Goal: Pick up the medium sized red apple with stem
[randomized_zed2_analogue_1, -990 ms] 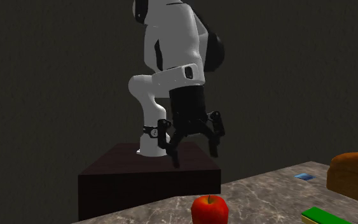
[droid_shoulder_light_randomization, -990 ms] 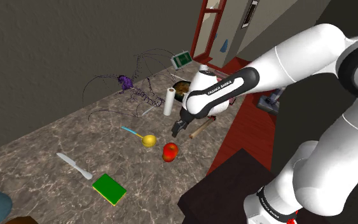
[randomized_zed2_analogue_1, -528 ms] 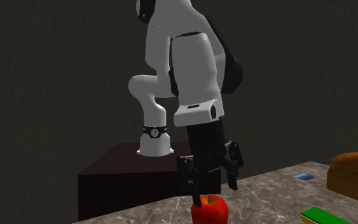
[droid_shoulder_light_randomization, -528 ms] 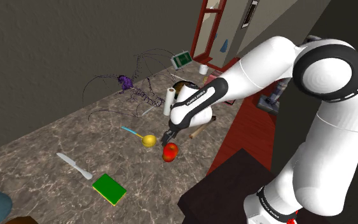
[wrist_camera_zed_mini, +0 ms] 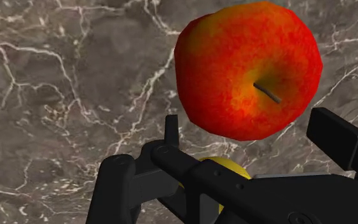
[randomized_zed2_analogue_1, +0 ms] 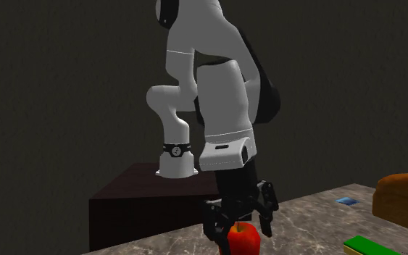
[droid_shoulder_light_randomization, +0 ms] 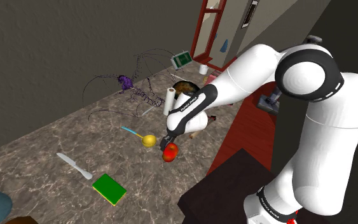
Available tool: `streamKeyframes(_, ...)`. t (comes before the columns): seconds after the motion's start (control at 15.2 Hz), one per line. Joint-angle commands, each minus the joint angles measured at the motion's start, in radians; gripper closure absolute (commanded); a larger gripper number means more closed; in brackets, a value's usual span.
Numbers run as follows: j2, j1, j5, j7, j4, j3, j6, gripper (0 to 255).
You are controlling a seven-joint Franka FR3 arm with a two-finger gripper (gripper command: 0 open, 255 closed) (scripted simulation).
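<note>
**user1:** While the claw (randomized_zed2_analogue_1: 241, 233) hangs low over the marble top (wrist_camera_zed_mini: 56, 76), are its fingers (wrist_camera_zed_mini: 117, 184) shut or what?

**user2:** nope, they're spread apart; one on each side of the red apple (wrist_camera_zed_mini: 247, 67), not clamped on it as far as I can see; apple sits right between the tips, stem (wrist_camera_zed_mini: 268, 93) pointing up at the claw; yellow round thing (droid_shoulder_light_randomization: 149, 140) just beside it

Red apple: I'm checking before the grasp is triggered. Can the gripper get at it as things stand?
Probably yes. The gripper is open just above the red apple, with a finger to either side and nothing in the way. The yellow round thing sits apart beside it.
</note>
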Motion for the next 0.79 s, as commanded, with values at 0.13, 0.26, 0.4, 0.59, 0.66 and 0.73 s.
streamKeyframes(0.13, 0.009, 0.0, 0.003, -0.002, 0.004, 0.003, 0.007, 255)
streamKeyframes(0.26, 0.007, 0.001, 0.002, 0.0, 0.003, 0.002, 0.005, 255)
streamKeyframes(0.4, 0.009, 0.001, 0.002, 0.0, 0.005, 0.002, 0.005, 255)
streamKeyframes(0.59, 0.005, -0.002, 0.004, -0.004, -0.001, 0.003, 0.006, 255)
streamKeyframes(0.66, -0.01, 0.002, -0.002, 0.003, -0.005, -0.002, -0.004, 255)
streamKeyframes(0.73, -0.024, 0.006, -0.008, 0.01, -0.008, -0.007, -0.015, 255)
